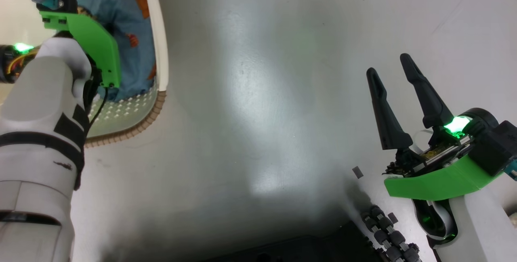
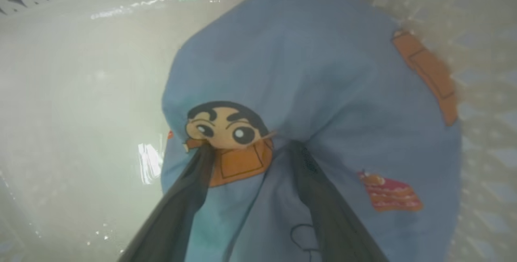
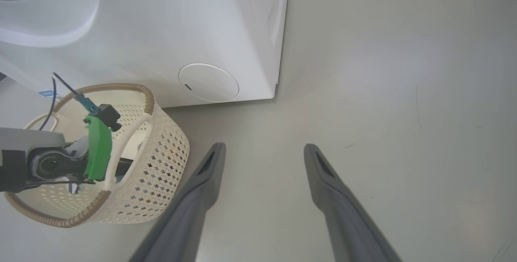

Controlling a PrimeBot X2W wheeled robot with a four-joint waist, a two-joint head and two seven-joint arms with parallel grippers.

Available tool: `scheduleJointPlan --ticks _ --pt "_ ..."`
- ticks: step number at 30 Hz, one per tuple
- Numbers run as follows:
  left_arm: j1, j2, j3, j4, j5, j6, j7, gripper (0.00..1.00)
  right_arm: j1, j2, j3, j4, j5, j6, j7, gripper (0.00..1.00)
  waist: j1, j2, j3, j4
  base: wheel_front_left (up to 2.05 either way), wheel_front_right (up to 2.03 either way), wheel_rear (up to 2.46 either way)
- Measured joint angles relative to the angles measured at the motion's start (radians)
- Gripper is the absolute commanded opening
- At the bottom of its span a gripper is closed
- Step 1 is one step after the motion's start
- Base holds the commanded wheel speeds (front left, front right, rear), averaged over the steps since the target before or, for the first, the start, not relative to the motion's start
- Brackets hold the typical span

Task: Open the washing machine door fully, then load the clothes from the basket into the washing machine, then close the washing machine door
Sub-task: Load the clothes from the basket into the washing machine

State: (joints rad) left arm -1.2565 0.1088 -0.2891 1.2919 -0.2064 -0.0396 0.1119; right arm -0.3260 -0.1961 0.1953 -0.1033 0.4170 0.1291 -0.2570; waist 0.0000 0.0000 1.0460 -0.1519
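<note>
The basket (image 1: pixel 133 126) stands on the floor at the upper left, right in front of the white washing machine (image 3: pixel 161 32). Light blue clothes (image 1: pixel 117 24) with orange prints lie inside it. My left gripper (image 2: pixel 252 147) reaches down into the basket (image 3: pixel 161 153), open, its fingertips pressed into the clothes (image 2: pixel 323 72) with a fold bearing a cartoon face between them. My right gripper (image 1: pixel 388 65) hovers open over bare floor at the right, nothing between its fingers (image 3: pixel 264 146). The washing machine door is mostly out of view.
The machine's lower front carries a round white cap (image 3: pixel 208 82), and its corner ends just right of the basket. Glossy grey floor (image 1: pixel 262 112) stretches between the arms. My dark base (image 1: pixel 303 250) and a cable chain (image 1: pixel 387 233) sit at the bottom edge.
</note>
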Motion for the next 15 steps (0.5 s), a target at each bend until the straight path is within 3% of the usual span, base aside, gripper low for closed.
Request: scheduleJointPlan --ticks 1,7,15 --pt "0.000 0.002 -0.003 0.001 0.000 0.000 0.012 0.00 0.000 0.002 0.001 0.001 0.000 0.000 0.000 1.00 0.0000 0.0000 0.000 -0.004 0.00 0.00 0.00" --pt "0.000 0.001 -0.012 0.002 0.000 0.017 0.006 0.00 0.000 0.011 -0.002 0.001 0.000 0.000 0.000 1.00 0.0000 0.0000 0.003 -0.016 0.00 0.00 0.00" --pt "0.023 0.001 0.003 -0.003 -0.027 0.018 -0.143 0.00 -0.010 0.014 -0.021 -0.001 0.000 0.000 0.000 1.00 0.0000 0.0000 -0.012 -0.015 0.00 0.00 0.00"
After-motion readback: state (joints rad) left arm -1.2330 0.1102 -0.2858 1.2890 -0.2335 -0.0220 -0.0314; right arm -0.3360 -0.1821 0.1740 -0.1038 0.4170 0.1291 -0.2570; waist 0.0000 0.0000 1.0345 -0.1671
